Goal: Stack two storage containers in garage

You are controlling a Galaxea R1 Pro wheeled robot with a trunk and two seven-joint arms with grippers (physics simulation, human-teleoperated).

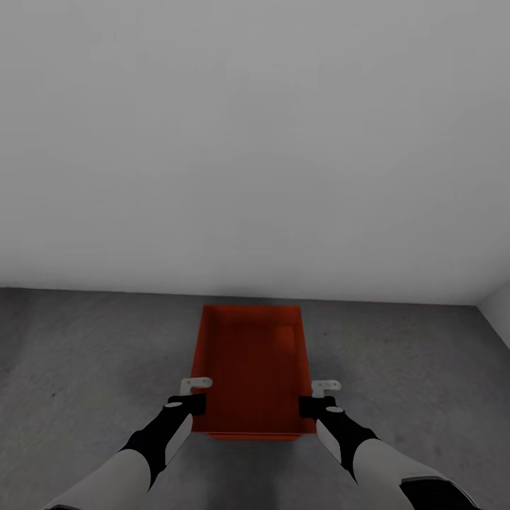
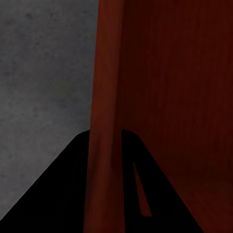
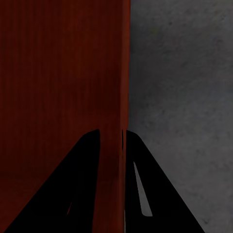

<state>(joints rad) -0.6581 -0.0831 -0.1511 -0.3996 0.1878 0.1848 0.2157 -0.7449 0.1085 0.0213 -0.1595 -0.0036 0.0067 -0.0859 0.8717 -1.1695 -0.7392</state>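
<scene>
Holding the orange-red rectangular open-top plastic storage container (image 1: 251, 368) by its two long side walls, you have it out in front of you over the dark grey speckled concrete floor (image 1: 92, 347), close to the plain pale grey wall (image 1: 255, 142) of the garage. The left gripper (image 1: 197, 404) is clamped on the left wall near the container's near corner, one finger inside and one outside; the right gripper (image 1: 308, 406) pinches the right wall the same way, straight across from it. In the wrist views the thin wall (image 2: 104, 145) runs up between the dark fingers of the left gripper (image 2: 104, 194), and likewise for the right gripper (image 3: 114, 194).

Treat the bin as light but thin-walled: the sides will probably flex if you squeeze hard or pull the arms apart, and the smooth plastic could slip through a pinch grip. Your holds sit toward the near end, so the far end will tend to droop; keep both wrists level and move them together.

Inside, the container looks empty: a bare ribbed bottom, with a rounded brighter patch near the far right corner that may be only a reflection. Whether the base is touching the floor or hanging just above it, I cannot tell from these angles.
</scene>
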